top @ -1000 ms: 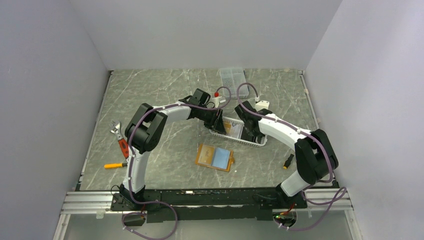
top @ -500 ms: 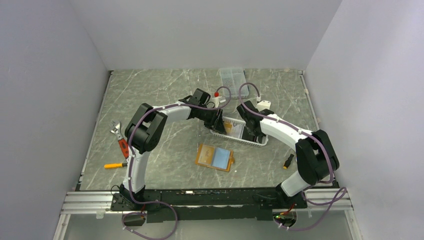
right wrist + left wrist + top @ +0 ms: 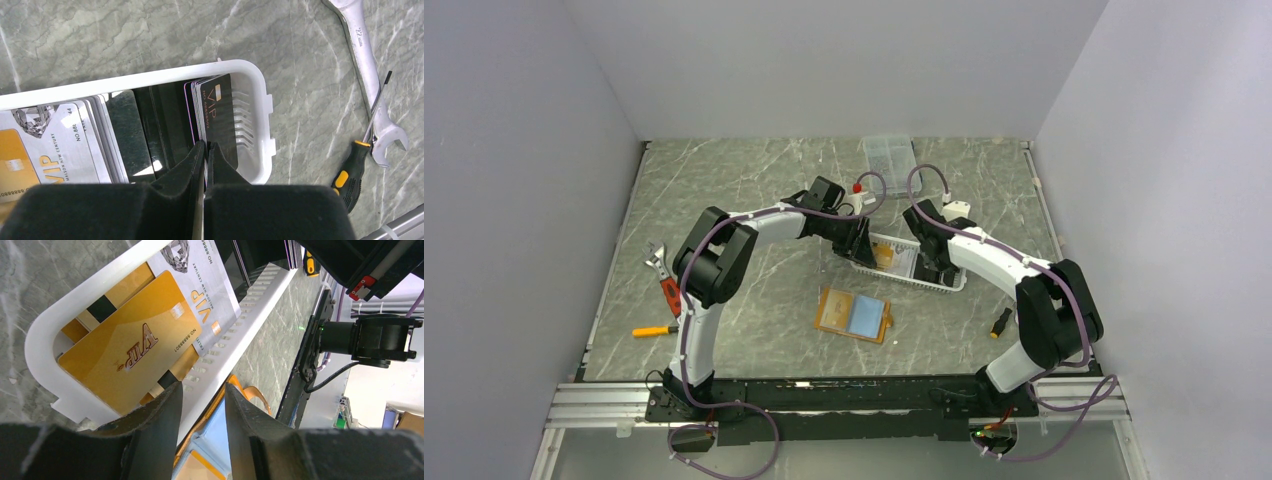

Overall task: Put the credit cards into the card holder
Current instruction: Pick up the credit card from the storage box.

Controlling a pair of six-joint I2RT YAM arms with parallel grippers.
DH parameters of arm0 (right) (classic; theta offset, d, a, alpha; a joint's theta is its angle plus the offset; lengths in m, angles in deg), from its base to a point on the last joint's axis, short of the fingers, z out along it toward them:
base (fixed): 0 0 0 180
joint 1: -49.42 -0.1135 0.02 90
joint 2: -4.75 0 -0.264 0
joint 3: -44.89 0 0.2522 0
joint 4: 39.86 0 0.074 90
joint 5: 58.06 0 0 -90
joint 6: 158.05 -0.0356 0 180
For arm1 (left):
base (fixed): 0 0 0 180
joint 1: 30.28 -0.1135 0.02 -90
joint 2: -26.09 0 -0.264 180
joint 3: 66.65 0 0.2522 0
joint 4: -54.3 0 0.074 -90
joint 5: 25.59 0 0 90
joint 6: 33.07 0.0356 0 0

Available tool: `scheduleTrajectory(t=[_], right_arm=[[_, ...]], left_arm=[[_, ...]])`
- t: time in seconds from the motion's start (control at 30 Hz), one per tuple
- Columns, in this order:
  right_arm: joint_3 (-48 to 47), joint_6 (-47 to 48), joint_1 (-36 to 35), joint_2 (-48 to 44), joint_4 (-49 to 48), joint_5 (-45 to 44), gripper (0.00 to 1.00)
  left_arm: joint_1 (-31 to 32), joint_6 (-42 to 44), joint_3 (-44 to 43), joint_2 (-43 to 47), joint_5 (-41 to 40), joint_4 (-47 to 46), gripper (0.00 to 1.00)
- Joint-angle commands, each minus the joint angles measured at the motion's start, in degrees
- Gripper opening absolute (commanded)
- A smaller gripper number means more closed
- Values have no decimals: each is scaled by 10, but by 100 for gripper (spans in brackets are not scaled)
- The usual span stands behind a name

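Right end effector (image 3: 204, 150) pinching black card (image 3: 218, 117) inside white basket (image 3: 260, 100); neighbouring cards risking dragging out. Left end effector (image 3: 202, 395) gaping above gold card (image 3: 131, 342).

One white basket (image 3: 908, 268), one open orange wallet (image 3: 854, 314), one clear box (image 3: 888, 153), two wrenches (image 3: 656, 260) (image 3: 367, 75), two screwdrivers (image 3: 655, 330) (image 3: 1001, 322); the stacked cards (image 3: 131, 345) are too overlapped to count

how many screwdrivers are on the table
2. The yellow-handled screwdriver lies on the table's left side, outside the left arm. The black-and-yellow screwdriver lies right of the white basket, by the right arm. The arms may hide more.
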Motion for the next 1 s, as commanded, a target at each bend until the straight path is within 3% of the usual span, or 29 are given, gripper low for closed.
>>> scheduleTrajectory(t=[0.0, 0.4, 0.77, 0.97], right_arm=[[20, 6, 17, -4, 67, -18, 4], [41, 4, 20, -24, 75, 3, 22], [32, 14, 22, -8, 101, 10, 24], [28, 7, 24, -18, 127, 14, 32]], left_arm=[[-4, 18, 7, 13, -17, 12, 43], [-29, 50, -4, 25, -70, 50, 42], [-38, 60, -11, 24, -77, 58, 42], [-39, 60, -18, 22, -80, 60, 42]])
